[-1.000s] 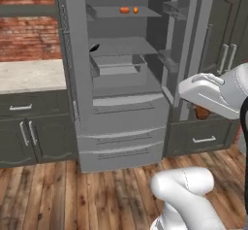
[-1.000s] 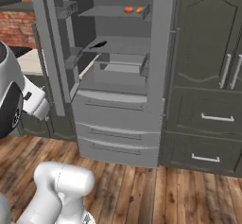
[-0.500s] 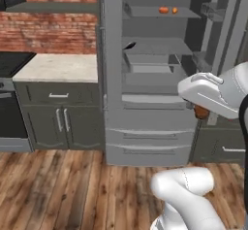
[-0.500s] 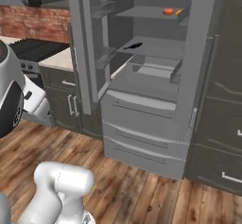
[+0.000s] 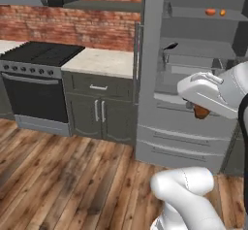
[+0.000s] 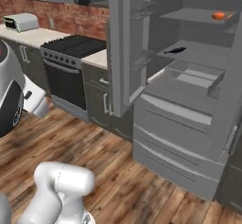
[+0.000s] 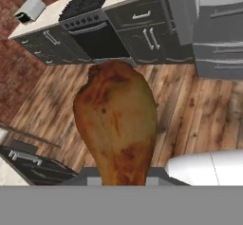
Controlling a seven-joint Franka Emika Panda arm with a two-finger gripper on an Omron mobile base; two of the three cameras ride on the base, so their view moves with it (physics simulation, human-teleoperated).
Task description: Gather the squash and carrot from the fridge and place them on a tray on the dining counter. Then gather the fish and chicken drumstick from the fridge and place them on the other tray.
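A glossy white arm (image 5: 186, 190) is seen, built from rounded, tube-like shells with soft grey shading along the curves. A bulbous elbow-like segment (image 6: 61, 183) is shown low in the right base view, smooth, with a thin dotted seam line around it. A wide white shell (image 5: 213, 90) with a flattened, capsule-shaped end is seen in the left base view; a faint raised ridge is traced across its top. A black band (image 5: 240, 127) is seen along its right edge. Another white shell (image 6: 9, 95) is edged with a dark rim, and a small white block (image 6: 35, 102) is attached beside it.
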